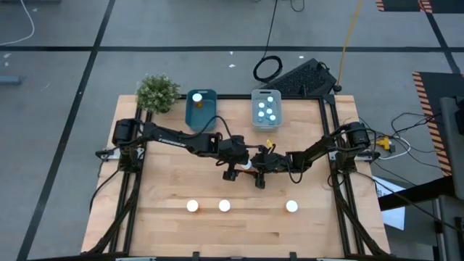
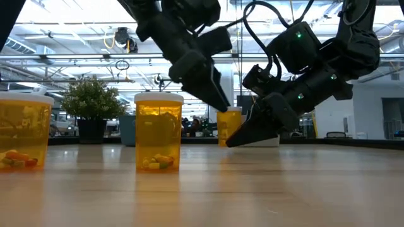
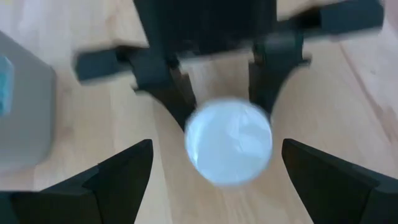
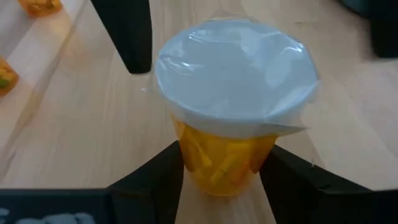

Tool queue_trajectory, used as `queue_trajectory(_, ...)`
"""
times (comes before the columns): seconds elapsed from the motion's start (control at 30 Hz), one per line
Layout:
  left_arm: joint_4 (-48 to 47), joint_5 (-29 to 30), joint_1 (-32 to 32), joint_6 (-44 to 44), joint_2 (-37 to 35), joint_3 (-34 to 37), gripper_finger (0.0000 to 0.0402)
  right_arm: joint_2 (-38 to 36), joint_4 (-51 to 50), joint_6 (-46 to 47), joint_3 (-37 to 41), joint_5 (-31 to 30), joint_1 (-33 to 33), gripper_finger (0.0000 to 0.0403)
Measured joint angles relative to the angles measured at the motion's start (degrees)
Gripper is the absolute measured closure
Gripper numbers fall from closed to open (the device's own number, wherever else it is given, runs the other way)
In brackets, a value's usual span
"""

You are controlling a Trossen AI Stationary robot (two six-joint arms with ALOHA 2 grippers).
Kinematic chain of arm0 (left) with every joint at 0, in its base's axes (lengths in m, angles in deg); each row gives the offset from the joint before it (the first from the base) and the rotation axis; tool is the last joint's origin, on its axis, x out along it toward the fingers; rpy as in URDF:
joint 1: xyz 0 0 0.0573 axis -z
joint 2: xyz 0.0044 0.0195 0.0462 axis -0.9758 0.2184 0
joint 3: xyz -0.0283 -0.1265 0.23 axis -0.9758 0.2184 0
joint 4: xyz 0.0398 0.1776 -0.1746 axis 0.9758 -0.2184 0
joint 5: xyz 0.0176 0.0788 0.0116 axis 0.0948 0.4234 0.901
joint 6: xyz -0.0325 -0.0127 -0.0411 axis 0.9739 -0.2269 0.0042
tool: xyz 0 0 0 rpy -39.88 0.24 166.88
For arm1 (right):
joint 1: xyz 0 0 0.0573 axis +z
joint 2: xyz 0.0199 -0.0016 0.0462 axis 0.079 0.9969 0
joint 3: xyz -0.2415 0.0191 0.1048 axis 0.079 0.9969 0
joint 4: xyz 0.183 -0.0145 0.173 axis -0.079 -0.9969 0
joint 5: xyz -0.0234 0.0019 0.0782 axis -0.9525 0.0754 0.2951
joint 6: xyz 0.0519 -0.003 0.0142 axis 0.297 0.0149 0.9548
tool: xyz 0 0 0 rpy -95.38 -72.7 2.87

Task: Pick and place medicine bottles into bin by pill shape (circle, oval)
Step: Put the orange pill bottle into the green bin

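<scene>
Near the middle of the table (image 1: 167, 217), the right gripper (image 4: 221, 171) squeezes an orange bottle (image 4: 227, 155) just under its white cap (image 4: 236, 74). The left gripper (image 3: 214, 171) hangs over the same bottle with its fingers spread wide, holding nothing. Both arms are very close, so they could bump, and a bump could knock the bottle loose or tip it. Three more bottles (image 1: 225, 206) stand in a row at the near edge. At the far edge, the left bin (image 1: 200, 116) holds one bottle and the right bin (image 1: 255, 119) holds a few.
</scene>
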Motion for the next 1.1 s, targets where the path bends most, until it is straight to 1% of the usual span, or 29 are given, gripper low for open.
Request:
queue_trajectory(0.13,0.4,-0.1,0.0,-0.2,-0.1,-0.1,0.0041,0.0,0.0,0.0,0.0,0.0,0.0,0.0218)
queue_trajectory(0.27,1.5,-2.4,-0.6,-0.3,1.4,-0.1,0.0041,0.0,0.0,0.1,0.0,0.0,0.0,0.0218)
queue_trajectory(0.47,1.4,-3.0,-0.8,-0.3,2.4,-0.5,0.0043,0.0,-0.2,0.2,0.0,-0.1,0.0,0.0218)
queue_trajectory(0.57,1.6,-3.1,-0.7,-0.4,2.4,-0.5,0.0063,0.0,-0.1,0.2,0.0,-0.1,0.0,0.0218)
queue_trajectory(0.77,1.7,-3.1,-0.8,-0.8,2.4,-0.5,0.0131,0.0,-0.4,0.2,0.0,-0.1,0.0,0.0218)
queue_trajectory(0.87,2.0,-3.1,-0.7,-0.9,2.4,-0.5,0.0156,-0.1,-0.4,0.2,0.0,-0.1,0.0,0.0218)
queue_trajectory(0.97,2.3,-3.1,-0.7,-1.1,2.4,-0.5,0.0171,-0.1,-0.4,0.2,0.0,-0.1,0.0,0.0218)
queue_trajectory(1.1,2.3,-3.1,-0.7,-1.3,2.4,-0.5,0.0175,-0.1,-0.4,0.7,0.0,-0.1,0.0,0.0218)
